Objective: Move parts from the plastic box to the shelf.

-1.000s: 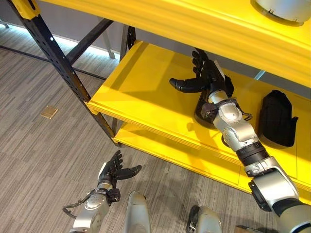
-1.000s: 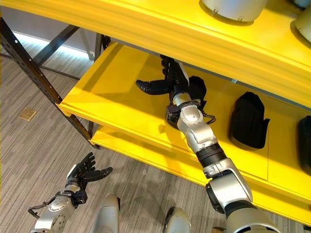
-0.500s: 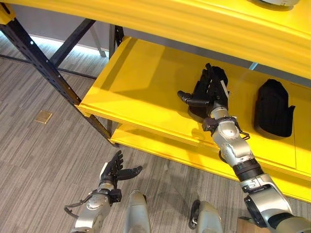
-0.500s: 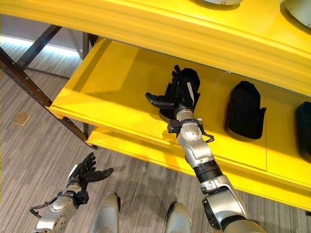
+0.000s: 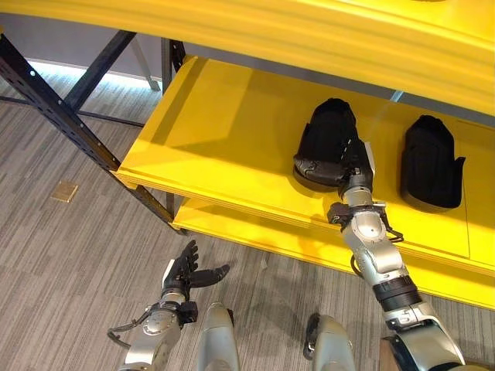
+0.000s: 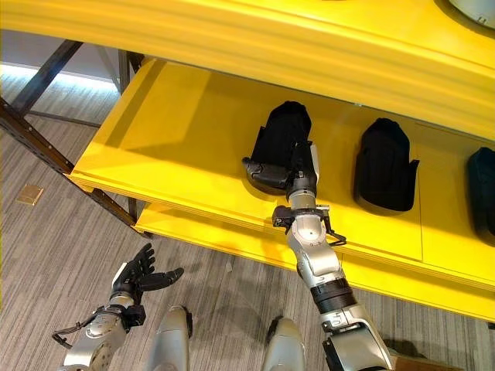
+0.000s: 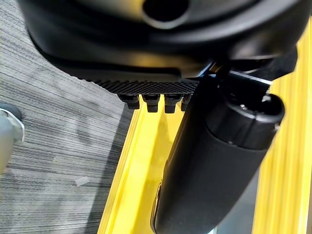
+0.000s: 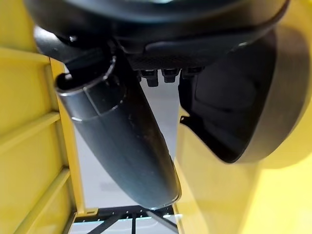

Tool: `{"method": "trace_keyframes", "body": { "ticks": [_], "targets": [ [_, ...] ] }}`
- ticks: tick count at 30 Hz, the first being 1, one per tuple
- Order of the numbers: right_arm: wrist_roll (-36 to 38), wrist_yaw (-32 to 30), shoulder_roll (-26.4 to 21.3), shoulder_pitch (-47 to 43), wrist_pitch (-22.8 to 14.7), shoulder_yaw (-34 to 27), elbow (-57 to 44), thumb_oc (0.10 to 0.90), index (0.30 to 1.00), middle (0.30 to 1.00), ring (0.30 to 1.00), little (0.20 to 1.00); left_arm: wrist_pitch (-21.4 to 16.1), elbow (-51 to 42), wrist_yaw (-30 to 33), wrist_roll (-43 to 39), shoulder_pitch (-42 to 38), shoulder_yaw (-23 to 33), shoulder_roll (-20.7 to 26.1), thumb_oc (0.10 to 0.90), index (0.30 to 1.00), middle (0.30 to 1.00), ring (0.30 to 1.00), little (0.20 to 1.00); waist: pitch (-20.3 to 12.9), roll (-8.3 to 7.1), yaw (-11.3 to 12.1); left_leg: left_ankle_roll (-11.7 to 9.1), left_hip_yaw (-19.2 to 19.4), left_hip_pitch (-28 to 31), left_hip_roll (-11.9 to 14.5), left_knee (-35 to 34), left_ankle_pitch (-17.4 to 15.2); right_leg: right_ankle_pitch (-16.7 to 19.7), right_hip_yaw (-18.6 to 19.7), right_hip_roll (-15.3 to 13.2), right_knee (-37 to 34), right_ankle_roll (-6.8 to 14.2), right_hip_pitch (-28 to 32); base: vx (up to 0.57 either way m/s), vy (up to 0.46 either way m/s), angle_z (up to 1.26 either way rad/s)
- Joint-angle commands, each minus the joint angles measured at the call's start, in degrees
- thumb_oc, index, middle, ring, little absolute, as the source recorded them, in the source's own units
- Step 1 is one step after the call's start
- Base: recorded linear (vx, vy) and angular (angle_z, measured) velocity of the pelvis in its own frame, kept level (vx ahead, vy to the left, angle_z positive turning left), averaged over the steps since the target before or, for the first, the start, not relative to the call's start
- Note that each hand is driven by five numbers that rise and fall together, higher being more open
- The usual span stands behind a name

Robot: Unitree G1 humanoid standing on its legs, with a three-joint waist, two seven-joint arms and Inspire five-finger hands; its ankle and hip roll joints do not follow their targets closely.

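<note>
A black moulded part lies on the yellow middle shelf. My right hand rests against the part's near right side with straight fingers, open. Its thumb reaches across the part's front rim. The right wrist view has the same part beside the straight thumb. Another black part lies further right on the shelf, and a third sits at the far right edge. My left hand hangs low over the floor, open, holding nothing.
An upper yellow shelf board overhangs the middle one. A lower yellow board juts out below. A black rack post slants down at the left. A small tan square lies on the grey floor.
My right hand has drawn back from deep in the shelf toward its front edge, uncovering the black part. The camera has shifted. My left hand has stayed low.
</note>
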Motion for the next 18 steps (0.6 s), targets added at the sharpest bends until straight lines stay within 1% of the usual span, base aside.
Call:
{"method": "trace_keyframes", "body": {
  "ticks": [1,12,18],
  "targets": [
    [-3.5,-1.4,-0.7,-1.7,-8.1,-5.3,-9.1,0.9,1.0,1.0,1.0,1.0,-5.4,-6.7,0.3,1.9,0.2,-0.2,2.0,0.9,1.0,1.0,1.0,1.0,-4.0,0.03,-0.2,1.9,-2.1,-0.4,2.0,-0.5,1.4,2.2,2.0,0.0,-1.2,-0.2,3.3,0.01,0.004,-0.04],
    [-6.1,-2.4,-1.2,1.9,-8.7,-7.1,-13.6,0.9,1.0,1.0,1.0,1.0,-5.3,-6.6,0.0,3.2,-0.1,-0.5,2.2,0.9,1.0,1.0,1.0,1.0,-4.7,0.38,-1.6,1.8,-1.7,-0.8,2.5,-0.7,1.5,2.4,2.8,0.5,-1.4,-0.2,2.0,0.0,-0.003,-0.04],
    [-8.7,-2.4,-2.1,3.7,-8.9,-8.0,-16.7,0.9,1.0,1.0,1.0,1.0,-5.7,-7.6,-0.6,4.1,-1.0,-1.1,2.2,0.9,1.0,1.0,1.0,1.0,-4.9,0.76,-3.0,1.7,-0.9,-1.0,3.3,-0.6,1.4,2.7,3.8,1.2,-1.6,-0.2,0.6,0.0,-0.004,-0.08]
  ]
}}
